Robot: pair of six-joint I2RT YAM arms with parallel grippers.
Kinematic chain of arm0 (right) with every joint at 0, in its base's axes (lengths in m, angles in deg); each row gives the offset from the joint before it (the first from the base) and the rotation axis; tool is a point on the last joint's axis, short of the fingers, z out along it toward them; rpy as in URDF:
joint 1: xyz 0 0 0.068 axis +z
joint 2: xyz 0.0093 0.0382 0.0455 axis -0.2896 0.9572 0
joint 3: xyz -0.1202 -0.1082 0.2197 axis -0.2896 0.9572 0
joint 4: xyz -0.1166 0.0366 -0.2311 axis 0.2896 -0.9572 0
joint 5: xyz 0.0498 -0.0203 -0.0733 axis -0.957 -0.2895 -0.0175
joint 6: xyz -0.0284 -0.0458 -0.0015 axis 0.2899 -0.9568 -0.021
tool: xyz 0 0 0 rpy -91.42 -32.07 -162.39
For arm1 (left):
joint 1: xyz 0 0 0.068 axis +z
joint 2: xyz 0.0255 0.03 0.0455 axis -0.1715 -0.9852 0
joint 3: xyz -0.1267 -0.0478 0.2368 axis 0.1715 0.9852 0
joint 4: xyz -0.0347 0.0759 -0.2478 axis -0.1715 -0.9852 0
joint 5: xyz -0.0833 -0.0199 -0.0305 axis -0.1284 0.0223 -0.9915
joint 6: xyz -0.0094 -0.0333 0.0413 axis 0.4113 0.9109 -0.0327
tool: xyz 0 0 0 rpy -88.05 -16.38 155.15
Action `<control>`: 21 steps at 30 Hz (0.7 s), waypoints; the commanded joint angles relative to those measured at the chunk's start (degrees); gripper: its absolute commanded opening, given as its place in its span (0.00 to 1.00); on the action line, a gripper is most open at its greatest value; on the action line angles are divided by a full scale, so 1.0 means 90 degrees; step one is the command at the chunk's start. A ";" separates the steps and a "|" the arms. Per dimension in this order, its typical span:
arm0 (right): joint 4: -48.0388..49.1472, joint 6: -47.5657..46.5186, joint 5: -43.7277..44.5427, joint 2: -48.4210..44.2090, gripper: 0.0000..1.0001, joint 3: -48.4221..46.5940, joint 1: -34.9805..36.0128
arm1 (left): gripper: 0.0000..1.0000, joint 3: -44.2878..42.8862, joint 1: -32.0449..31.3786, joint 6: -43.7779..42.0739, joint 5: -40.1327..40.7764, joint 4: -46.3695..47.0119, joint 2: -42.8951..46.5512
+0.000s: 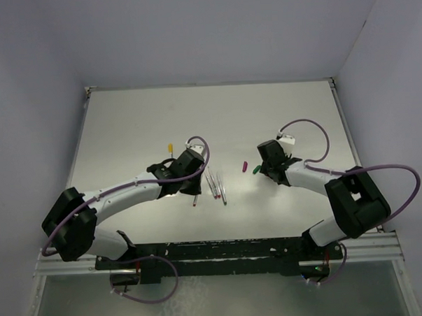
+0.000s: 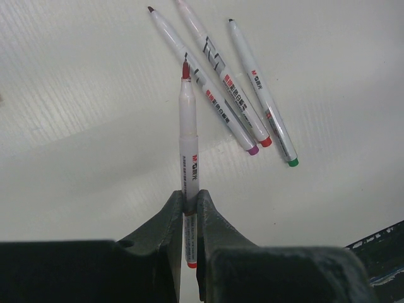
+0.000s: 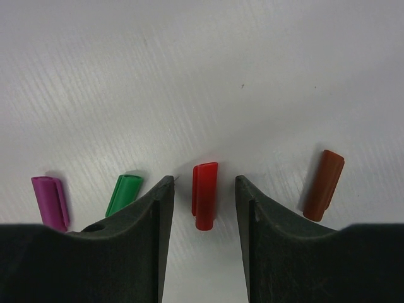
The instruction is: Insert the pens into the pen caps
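Here, the left hand (image 2: 191,202) is closed tight on a red-tipped pen (image 2: 187,145) near three more pens (image 2: 243,107) lying on the surface (image 2: 76,126), and the right hand (image 3: 204,186) is partly open with a red cap (image 3: 204,197) between its fingers, beside a green cap (image 3: 124,194).

Held pen (image 2: 187,145): clamped between the left gripper (image 2: 189,203) fingers, jutting forward.
Loose pens (image 2: 237,95): three side by side on the table (image 1: 125,127), ahead and right of the held one.
Cap row (image 3: 124,194): four on the table, right of the loose pens.
Third cap (image 3: 204,196): third from left, between the spread right gripper (image 3: 203,181) fingers, clear of both.
Capped pen (image 1: 170,146): behind the left gripper, well apart from the row.
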 commanded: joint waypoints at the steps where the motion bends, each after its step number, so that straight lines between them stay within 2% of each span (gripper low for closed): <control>1: 0.0060 0.0103 -0.0018 0.0053 0.45 -0.0135 -0.0042 | 0.00 0.0019 0.0004 -0.0110 -0.0058 0.0189 -0.0022; 7: -0.0008 0.0130 -0.0071 0.0195 0.44 -0.0160 -0.0051 | 0.00 -0.0006 0.0005 -0.0090 -0.0048 0.0172 -0.0045; 11: -0.0139 0.0151 -0.0105 0.0293 0.38 -0.0189 -0.0052 | 0.00 -0.0008 0.0004 -0.0081 -0.0039 0.0155 -0.0068; 17: -0.0442 0.0217 -0.0347 0.0442 0.21 -0.0213 -0.0052 | 0.00 -0.0030 0.0005 -0.0141 -0.0053 0.0124 -0.0092; 21: -0.0502 0.0241 -0.0459 0.0319 0.01 -0.0134 -0.0052 | 0.00 -0.0040 0.0004 -0.0168 -0.0020 0.0059 -0.0096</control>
